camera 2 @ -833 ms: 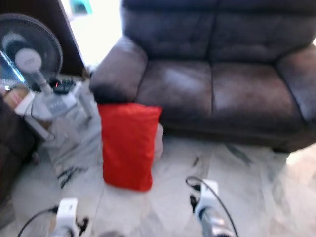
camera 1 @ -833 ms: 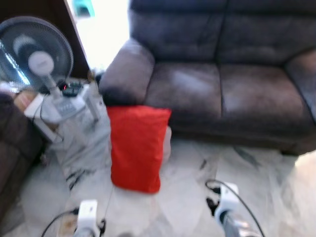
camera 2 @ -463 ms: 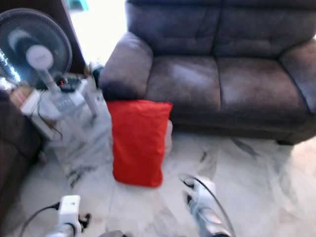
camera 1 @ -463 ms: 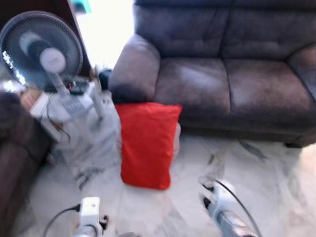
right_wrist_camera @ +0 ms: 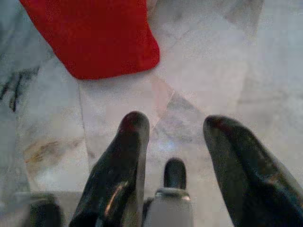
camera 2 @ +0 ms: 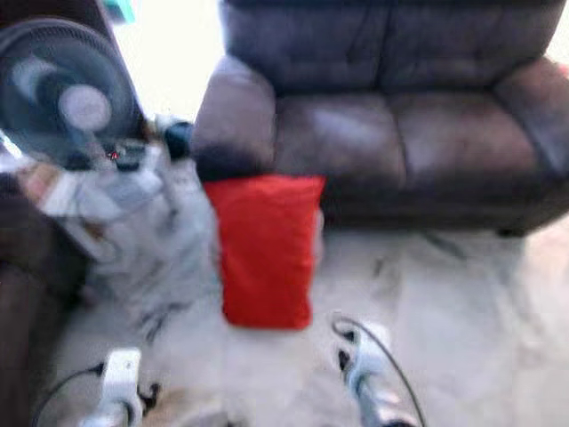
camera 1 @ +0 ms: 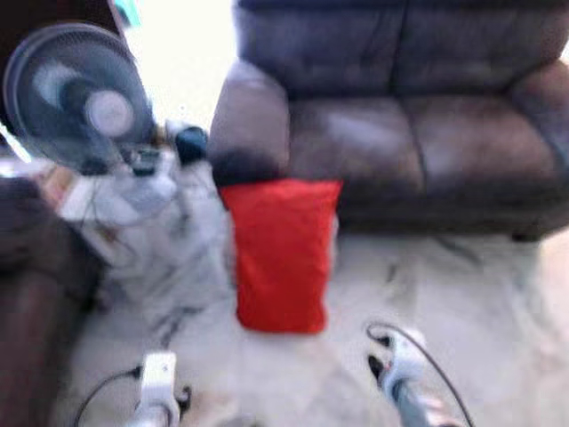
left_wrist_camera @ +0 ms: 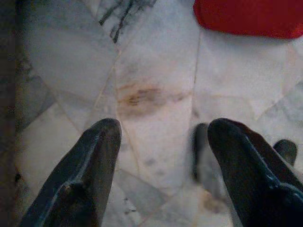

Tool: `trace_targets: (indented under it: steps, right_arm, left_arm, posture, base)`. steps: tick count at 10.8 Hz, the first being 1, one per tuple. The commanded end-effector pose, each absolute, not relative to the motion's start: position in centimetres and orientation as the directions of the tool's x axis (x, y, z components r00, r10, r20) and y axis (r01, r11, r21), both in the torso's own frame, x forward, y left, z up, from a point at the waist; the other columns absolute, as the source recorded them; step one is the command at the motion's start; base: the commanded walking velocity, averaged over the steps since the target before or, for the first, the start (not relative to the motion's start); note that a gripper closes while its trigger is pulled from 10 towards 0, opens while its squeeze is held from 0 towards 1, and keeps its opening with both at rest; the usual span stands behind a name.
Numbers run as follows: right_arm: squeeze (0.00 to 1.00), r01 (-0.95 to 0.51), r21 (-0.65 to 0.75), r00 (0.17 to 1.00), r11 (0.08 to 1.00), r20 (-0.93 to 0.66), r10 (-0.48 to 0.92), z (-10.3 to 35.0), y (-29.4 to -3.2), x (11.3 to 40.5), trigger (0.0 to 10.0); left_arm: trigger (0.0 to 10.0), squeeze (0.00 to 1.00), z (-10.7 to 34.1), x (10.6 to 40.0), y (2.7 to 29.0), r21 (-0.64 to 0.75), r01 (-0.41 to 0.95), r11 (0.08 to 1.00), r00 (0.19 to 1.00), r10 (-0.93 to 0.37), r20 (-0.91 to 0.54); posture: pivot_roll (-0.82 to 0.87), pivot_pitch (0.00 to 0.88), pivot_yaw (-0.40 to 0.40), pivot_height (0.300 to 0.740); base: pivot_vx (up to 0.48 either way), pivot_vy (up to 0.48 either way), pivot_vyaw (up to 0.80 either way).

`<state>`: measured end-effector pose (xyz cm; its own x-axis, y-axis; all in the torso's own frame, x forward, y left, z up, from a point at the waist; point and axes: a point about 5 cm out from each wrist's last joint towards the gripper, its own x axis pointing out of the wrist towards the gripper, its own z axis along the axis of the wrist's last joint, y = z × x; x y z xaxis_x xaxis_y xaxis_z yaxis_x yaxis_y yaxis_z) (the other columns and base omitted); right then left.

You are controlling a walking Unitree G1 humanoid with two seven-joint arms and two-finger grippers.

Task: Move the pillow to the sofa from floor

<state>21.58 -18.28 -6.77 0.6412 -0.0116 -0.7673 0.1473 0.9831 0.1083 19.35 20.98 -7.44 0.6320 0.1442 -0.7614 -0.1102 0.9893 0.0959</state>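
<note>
A red pillow (camera 1: pixel 281 253) stands on the marble floor, leaning against the front of a dark brown sofa (camera 1: pixel 400 116) below its left armrest. Its lower edge shows in the left wrist view (left_wrist_camera: pixel 246 19) and in the right wrist view (right_wrist_camera: pixel 92 40). My left gripper (left_wrist_camera: pixel 163 137) hangs open above bare floor, short of the pillow. My right gripper (right_wrist_camera: pixel 177 132) is also open, with the pillow just ahead of its fingertips. Both arms (camera 1: pixel 158 391) (camera 1: pixel 404 387) sit low at the bottom of the eye views.
A standing fan (camera 1: pixel 84 102) and a small cluttered table (camera 1: pixel 133 191) are on the left. A dark seat (camera 1: pixel 31 294) fills the near left edge. Marble floor (camera 1: pixel 462 302) lies open to the right of the pillow.
The camera has shifted and the picture is blurred; the pillow and sofa now sit slightly further right in view. The pillow itself has not moved. Both grippers stay low and open.
</note>
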Motion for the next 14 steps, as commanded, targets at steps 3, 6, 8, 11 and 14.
trace_targets:
  steps: [3,6,8,11,14]
  right_arm:
    - [0.0,0.144,0.125,0.64,0.982,-0.768,0.004,-6.8,-17.66,21.66,10.0]
    - [0.0,0.142,0.125,0.641,0.982,-0.768,0.005,-6.77,-17.69,21.7,10.0]
    - [0.0,0.142,0.127,0.643,0.982,-0.766,0.006,-6.75,-17.66,21.73,10.0]
    - [0.0,0.138,0.126,0.643,0.982,-0.766,0.007,-6.75,-17.67,21.72,10.0]
    - [0.0,0.145,0.123,0.645,0.982,-0.764,0.0,-6.76,-17.74,21.69,10.0]
  left_arm:
    - [10.0,0.0,-7.61,18.9,21.31,0.106,-0.1,0.989,0.622,0.145,-0.769]
    - [10.0,0.0,-7.58,19.06,21.06,0.089,-0.098,0.991,0.626,0.131,-0.769]
    - [10.0,0.0,-7.53,19.23,20.86,0.088,-0.087,0.992,0.628,0.123,-0.768]
    - [10.0,0.0,-7.6,19.16,20.65,0.086,-0.081,0.993,0.628,0.118,-0.769]
    - [10.0,0.0,-7.5,19.32,20.66,0.081,-0.084,0.993,0.637,0.116,-0.762]
  posture:
    - [0.05,0.092,-0.006,0.74]
    - [0.06,0.092,-0.007,0.74]
    - [0.06,0.095,-0.007,0.74]
    - [0.06,0.1,-0.008,0.74]
    - [0.05,0.092,-0.01,0.74]
  base:
    - [0.0,0.131,0.0]
    - [0.0,0.0,0.0]
    - [0.0,0.0,0.0]
    - [0.174,0.0,0.0]
    - [0.286,0.0,0.0]
